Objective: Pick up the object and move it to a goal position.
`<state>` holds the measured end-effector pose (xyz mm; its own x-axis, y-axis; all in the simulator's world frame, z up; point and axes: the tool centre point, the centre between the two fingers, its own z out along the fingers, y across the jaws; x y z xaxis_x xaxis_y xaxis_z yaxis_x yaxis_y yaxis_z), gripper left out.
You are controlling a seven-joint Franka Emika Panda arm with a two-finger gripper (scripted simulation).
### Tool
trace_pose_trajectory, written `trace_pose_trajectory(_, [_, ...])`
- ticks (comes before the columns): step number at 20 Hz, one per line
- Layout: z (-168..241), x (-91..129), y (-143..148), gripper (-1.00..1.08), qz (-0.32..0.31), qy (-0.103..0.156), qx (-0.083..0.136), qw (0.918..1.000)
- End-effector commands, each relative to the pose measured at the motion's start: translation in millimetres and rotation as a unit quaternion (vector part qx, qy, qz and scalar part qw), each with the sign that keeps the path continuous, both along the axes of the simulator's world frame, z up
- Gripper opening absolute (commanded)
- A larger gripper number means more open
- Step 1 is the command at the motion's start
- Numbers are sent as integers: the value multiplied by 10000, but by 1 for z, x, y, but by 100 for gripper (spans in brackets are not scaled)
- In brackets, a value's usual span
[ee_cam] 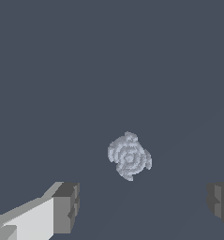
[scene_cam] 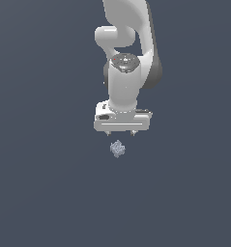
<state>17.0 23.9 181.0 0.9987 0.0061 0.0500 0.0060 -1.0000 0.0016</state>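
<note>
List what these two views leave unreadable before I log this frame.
- Exterior view: the white arm's base is cut off by the top edge.
- Exterior view: the gripper shows only short finger stubs; height above the tiny pale grey-blue bumpy lump is unclear against the plain dark ground.
- Wrist view: the right grey fingertip is cut by the edge.
- Neither view shows any goal marker.

White rounded arm (scene_cam: 129, 58), grey joints (one red mark), dark jaws

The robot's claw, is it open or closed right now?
Open. In the wrist view the gripper has its two fingers far apart, with nothing between them. The lump lies free.
</note>
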Motion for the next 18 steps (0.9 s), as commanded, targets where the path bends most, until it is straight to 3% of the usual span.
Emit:
trace_pose_trajectory(1, [0,0,0,100,0,0,0,10000])
trace_pose_trajectory(10, [-9,-11,24,100,88,164,8,9998])
trace_pose_trajectory(18, [-12,-10,22,100,192,164,1,9997])
